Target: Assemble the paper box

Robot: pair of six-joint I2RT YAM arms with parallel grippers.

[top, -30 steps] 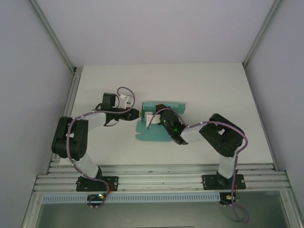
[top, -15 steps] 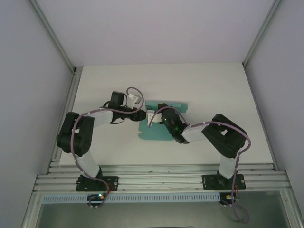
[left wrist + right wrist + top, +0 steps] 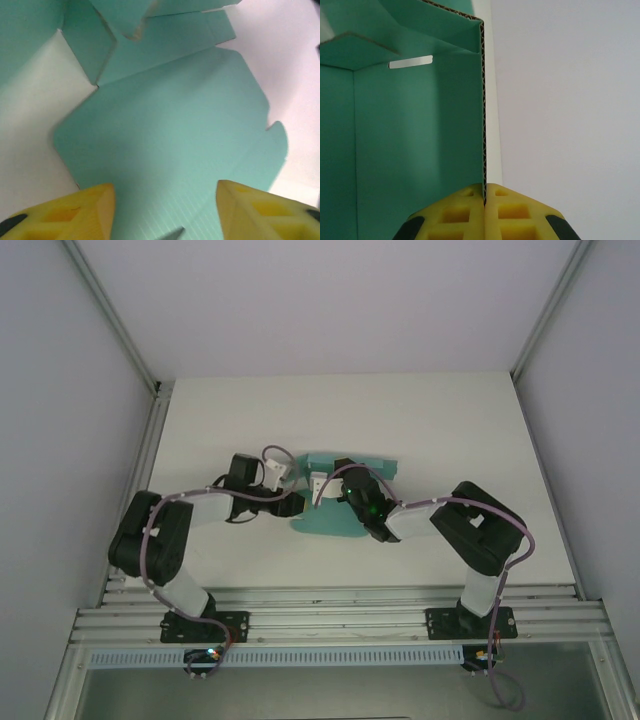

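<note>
1. Since a second ago, the left arm has swung inward. Its left gripper (image 3: 295, 506) has shifted from the left edge of the teal-green corrugated-card paper box (image 3: 330, 524) to the box's near-left corner, with the jaws spreading wider.
2. From the left wrist, the left gripper (image 3: 165, 200) stands open with nothing between its yellow foam fingers (image 3: 75, 212). It is poised over the box's flat, round-cornered panel (image 3: 170, 135).
3. The right gripper (image 3: 335, 485) has stayed at the far side of the paper box and has not let go.
4. From the right wrist, the right gripper (image 3: 484, 192) is clamped on an upright wall of the box (image 3: 420, 125). The wall's fluted edge is pinched between the two yellow pads (image 3: 455, 212).
5. A narrow slot is cut in the panel beyond that wall.
6. The paper box rests on the white worktop (image 3: 450, 440), partly folded, with some walls raised at its far side and the near panel lying flat.
</note>
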